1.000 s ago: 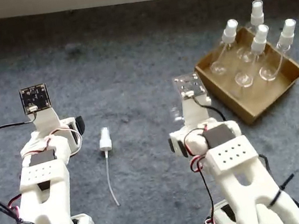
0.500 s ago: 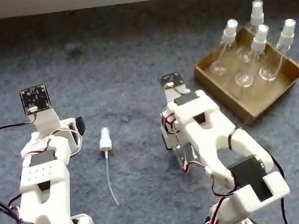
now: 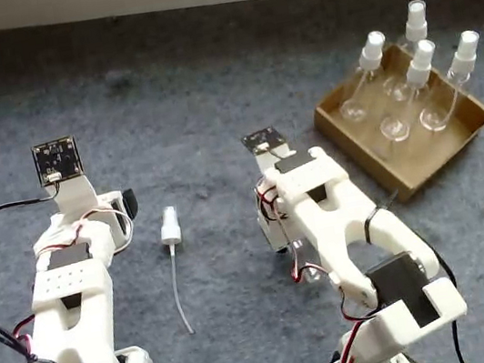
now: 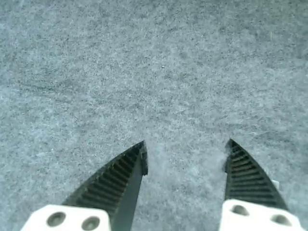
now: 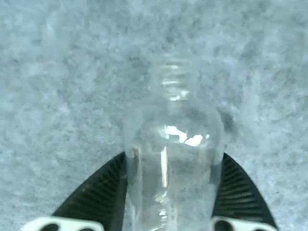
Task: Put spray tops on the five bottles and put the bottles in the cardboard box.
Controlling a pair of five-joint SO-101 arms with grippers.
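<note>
Status entry, bottle run.

Desk [image 3: 193, 106]: grey carpet-like covering, both arms based at its near edge.

Right arm [image 3: 349, 220]: folded over the middle of the desk, its wrist near the box's closest corner.

Left arm [image 3: 75, 291]: stretched forward on its own side, well apart from the box.

Cardboard box [image 3: 358, 156]: at the far right of the desk. I counted four bottles [image 3: 415, 71] standing in it, each with a white spray top on. I judged those four finished.

Fifth bottle [image 5: 171, 144]: clear, its threaded neck bare, no top fitted. It sat between the fingers of the right claw [image 5: 173, 156], which stood open on both sides of the body. I logged that claw as not yet gripping the bottle, neck pointing away from the wrist, grey desk behind it.

Left claw [image 4: 186, 142]: fingers spread apart, nothing between them, bare desk beneath.

Last spray top [image 3: 169, 225]: lay on the desk between the two arms, just beside the left arm, its thin dip tube trailing toward the near edge. Neither claw touched it.

Progress, my estimate: four of five done. Left to do: pick up the loose top, thread its tube into the fifth bottle, seat it, then place that bottle in the box with the others.
</note>
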